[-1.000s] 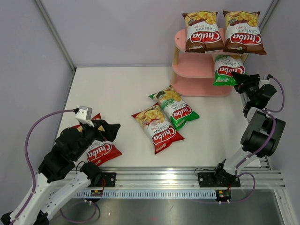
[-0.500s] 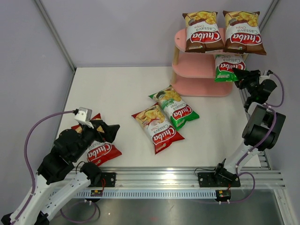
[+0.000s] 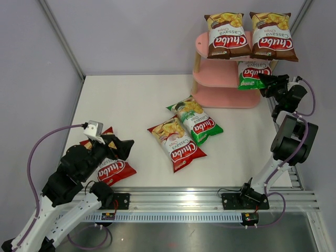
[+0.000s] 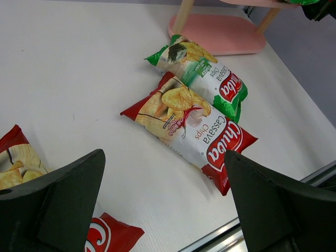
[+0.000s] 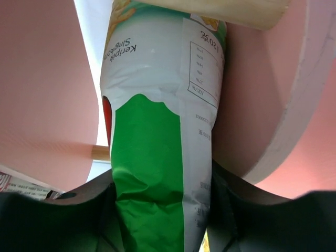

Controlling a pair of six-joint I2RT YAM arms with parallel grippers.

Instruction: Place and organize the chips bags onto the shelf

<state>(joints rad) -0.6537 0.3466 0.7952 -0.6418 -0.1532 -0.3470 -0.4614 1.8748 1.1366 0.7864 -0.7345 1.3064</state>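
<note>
The pink shelf [image 3: 220, 97] stands at the back right with two brown chips bags [image 3: 227, 35] [image 3: 271, 35] on its top board. My right gripper [image 3: 265, 83] is partly open and opening around a green bag [image 3: 250, 75] between the middle and top boards; the bag fills the right wrist view [image 5: 157, 157]. A second green bag [image 3: 196, 120] and a red bag [image 3: 176, 143] lie on the table centre, also in the left wrist view [image 4: 202, 79] [image 4: 194, 131]. My left gripper [image 3: 122, 148] is open above another red bag [image 3: 111, 167] at the front left.
White table [image 3: 131, 100] with grey walls at left and back. A metal rail [image 3: 199, 202] runs along the near edge. The shelf's wooden posts [image 3: 196, 65] stand beside the boards.
My right gripper has pushed the green bag leftward and farther in between the shelf boards. The left arm has barely moved.
</note>
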